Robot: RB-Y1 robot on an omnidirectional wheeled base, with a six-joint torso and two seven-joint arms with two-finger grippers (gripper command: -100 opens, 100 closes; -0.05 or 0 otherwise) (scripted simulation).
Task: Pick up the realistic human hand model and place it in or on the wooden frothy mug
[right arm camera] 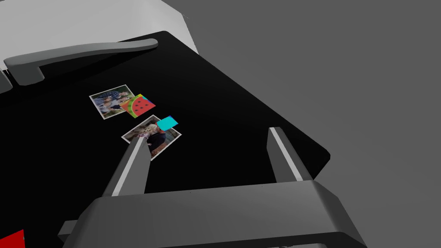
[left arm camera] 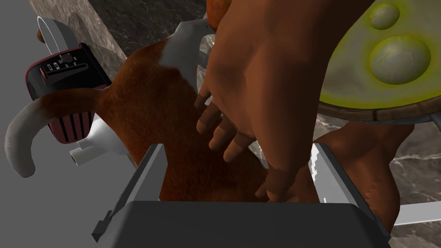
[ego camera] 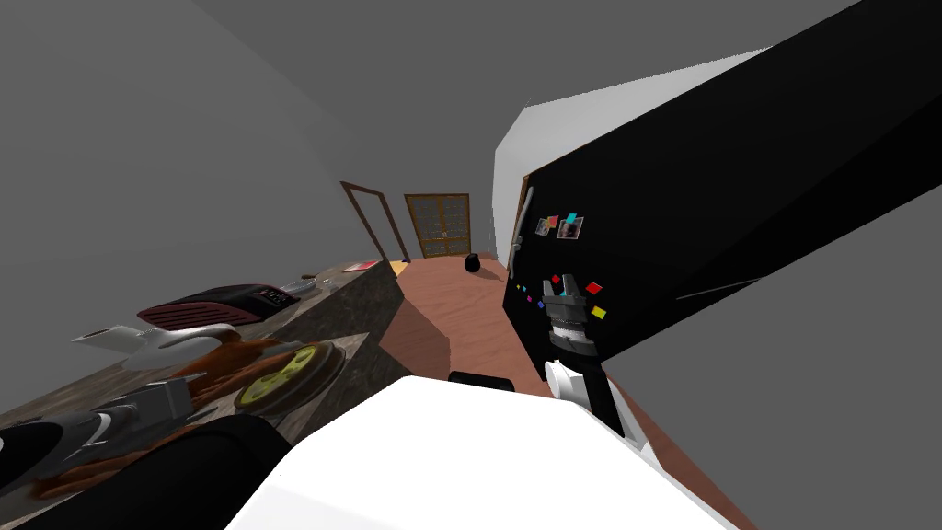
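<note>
**Left wrist and head views: approach to the grasp.** The left gripper [left arm camera: 237, 147] is at the realistic brown human hand model [left arm camera: 267, 77], which lies on the dark marbled stone countertop [left arm camera: 142, 17]. The gripper's two grey blades stand apart, one on either side of the model's lower edge. The blade on the mug's side lies close against the model. The other stands clear of it, with red-brown fur showing in the gap. The model's curled fingers [left arm camera: 219, 129] rest over a red-brown and white furry animal figure [left arm camera: 150, 99].

The round wooden-rimmed mug with a yellow-green frothy top [left arm camera: 370, 114] stands just beside the hand model, nearly touching it. A dark red slotted appliance [left arm camera: 64, 82] sits just beyond the animal figure.

**Right wrist view: idle arm.** The right gripper [right arm camera: 207, 134], blades parted and empty, faces a black refrigerator door [right arm camera: 241, 99] with photographs and coloured magnets stuck to it.

**Progress.** The task appears to be at its first stage. The gripper straddles the model, but no closure shows and the model looks unlifted. Still to do, by this reading, are closing on the model, lifting it clear of the animal figure, the short carry to the mug, and the release on the froth.
</note>
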